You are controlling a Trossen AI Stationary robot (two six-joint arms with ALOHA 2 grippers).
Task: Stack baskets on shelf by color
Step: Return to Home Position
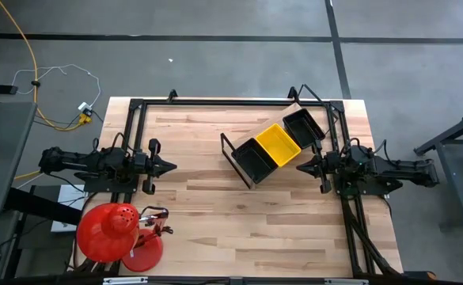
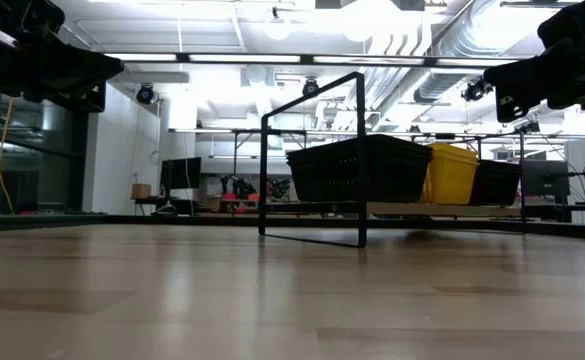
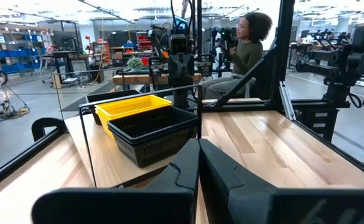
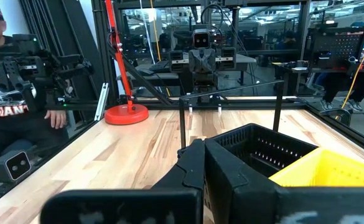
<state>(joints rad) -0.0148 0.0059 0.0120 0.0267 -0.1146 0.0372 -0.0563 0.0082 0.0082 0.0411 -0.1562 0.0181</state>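
A slanted wooden shelf (image 1: 235, 158) in a thin black frame stands right of the table's middle. Three stacks of baskets rest on its board by their bottoms, side by side in a row: a black stack (image 1: 255, 158), a yellow stack (image 1: 278, 145) and a second black stack (image 1: 304, 127). The low view shows the same row: black stack (image 2: 357, 168), yellow stack (image 2: 450, 172), black stack (image 2: 494, 182). My left gripper (image 1: 172, 166) hovers shut at the table's left side, pointing level toward the shelf. My right gripper (image 1: 301, 166) hovers shut just right of the shelf, beside the baskets.
A red dome-shaped lamp (image 1: 112, 229) on a red base stands at the near left corner. Black frame rails (image 1: 215, 101) run along the table's edges. People sit beyond the table, one (image 3: 244, 50) and another (image 4: 1, 74). Bare wood lies in the middle and near side.
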